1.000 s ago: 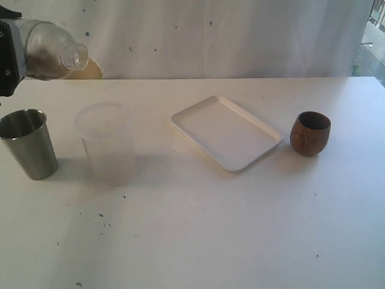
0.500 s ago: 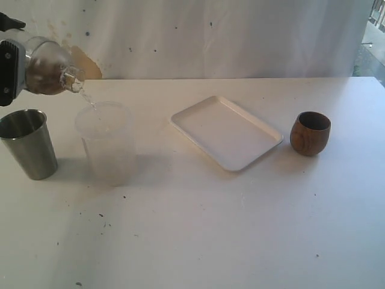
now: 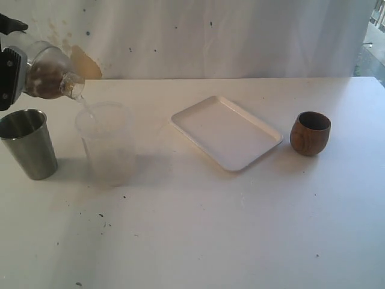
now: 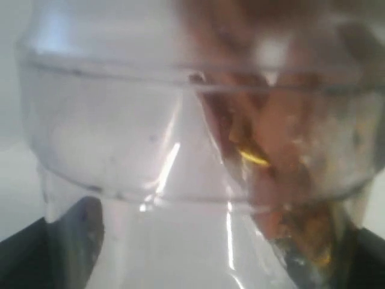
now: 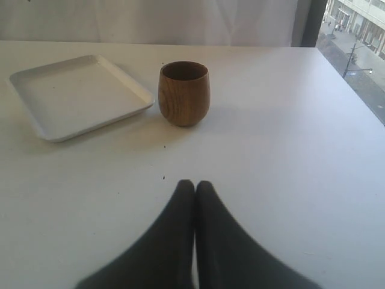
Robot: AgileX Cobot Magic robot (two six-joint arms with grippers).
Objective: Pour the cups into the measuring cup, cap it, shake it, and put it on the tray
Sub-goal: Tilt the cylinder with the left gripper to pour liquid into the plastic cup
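Note:
My left gripper (image 3: 7, 71) is shut on a clear plastic bottle (image 3: 49, 75) holding brown matter and liquid. The bottle is tilted, its mouth just over the rim of the frosted translucent plastic cup (image 3: 106, 144), and a thin stream runs into the cup. In the left wrist view the bottle (image 4: 150, 132) fills the picture. The steel tumbler (image 3: 27, 144) stands left of the frosted cup. The brown wooden cup (image 3: 310, 133) (image 5: 184, 93) stands right of the white tray (image 3: 225, 132) (image 5: 78, 96). My right gripper (image 5: 194, 183) is shut and empty, short of the wooden cup. The measuring cup is the frosted cup.
A white curtain (image 3: 228, 36) with a brown stain hangs behind the table's far edge. Dark specks dot the white tabletop (image 3: 210, 229) near the front left. A window edge (image 5: 355, 36) lies beyond the table's right side.
The bottle has tipped further down and its mouth has dropped to the frosted cup's rim; liquid now streams into the cup. The right gripper has not moved.

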